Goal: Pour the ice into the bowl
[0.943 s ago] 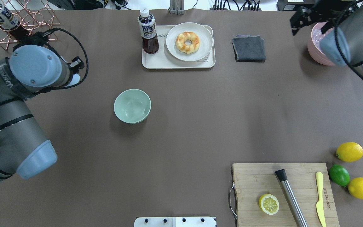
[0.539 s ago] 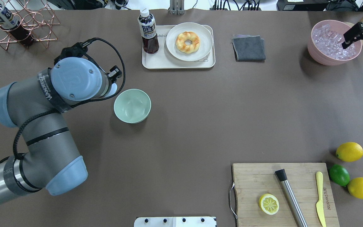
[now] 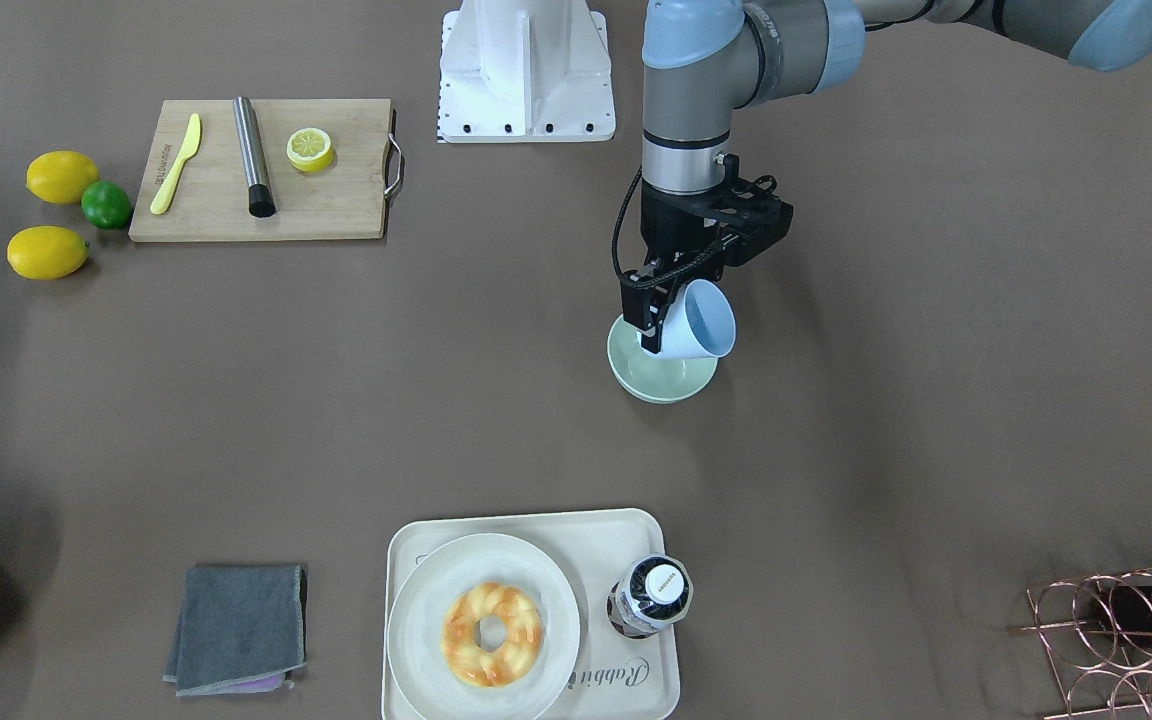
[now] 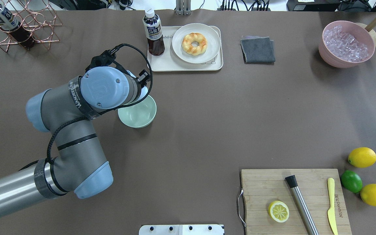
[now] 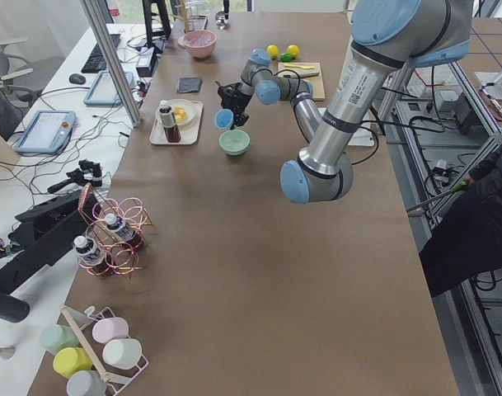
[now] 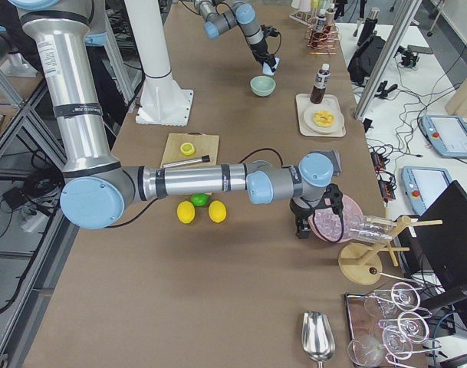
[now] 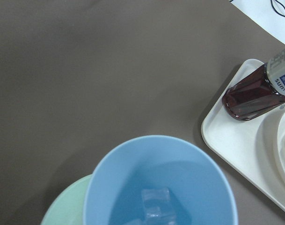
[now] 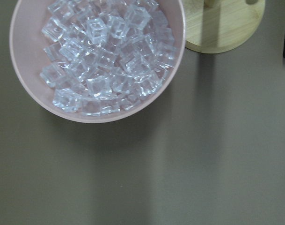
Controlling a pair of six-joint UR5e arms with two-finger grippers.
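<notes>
The pale mint-green bowl stands left of the table's middle in the overhead view, its rim half under my left wrist. My left gripper is shut on a light blue cup, which is tilted just above the bowl's rim. Down inside the cup lie a few small clear cubes of ice, and a sliver of the bowl shows beneath it. My right gripper hangs beside the pink tub; it is open.
Behind the bowl is a tray with a dark bottle and a doughnut plate. A grey cloth and a pink tub of ice sit far right. Cutting board, lemons and lime lie near right; wire rack far left.
My left arm has swung right, bringing the blue cup over the bowl's rim. The right arm has drawn back off the right edge of the overhead view, uncovering the pink tub.
</notes>
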